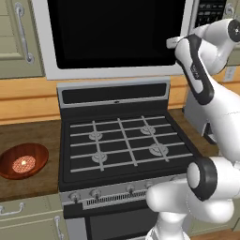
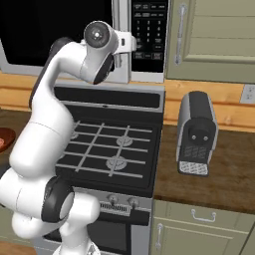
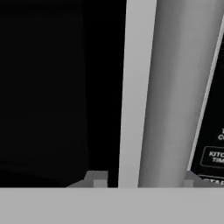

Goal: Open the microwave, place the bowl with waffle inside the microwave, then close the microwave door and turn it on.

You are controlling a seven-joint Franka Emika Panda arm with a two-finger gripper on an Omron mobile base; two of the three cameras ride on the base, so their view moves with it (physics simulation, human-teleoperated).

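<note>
Three views to go through, starting with the left base one. The microwave (image 1: 112, 37) sits above the stove (image 1: 124, 140), and the microwave door (image 1: 110, 33) is shut, its black glass taking up most of the top of the picture. The arm reaches up along the right side, with the hand up near the door's right edge beside the keypad panel (image 1: 209, 11). The bowl (image 1: 22, 160) is on the wooden counter (image 1: 28, 131) left of the stove, near the counter's front edge, and the waffle (image 1: 24, 163) lies in the middle of it. The bowl is well apart from the arm.

Right base view: the arm's wrist is raised in front of the door's right edge, right by the long vertical handle (image 2: 120, 35), with the keypad just to its right. A grey coffee machine stands on the counter right of the stove, below a beige cabinet (image 2: 214, 37). A sliver of the bowl peeks in at the left edge.

Hand view: the gripper (image 3: 142, 179) is right up at the handle, one fingertip on each side of the grey bar, so the jaws are spread around it. Whether the tips actually touch it, can't tell.
</note>
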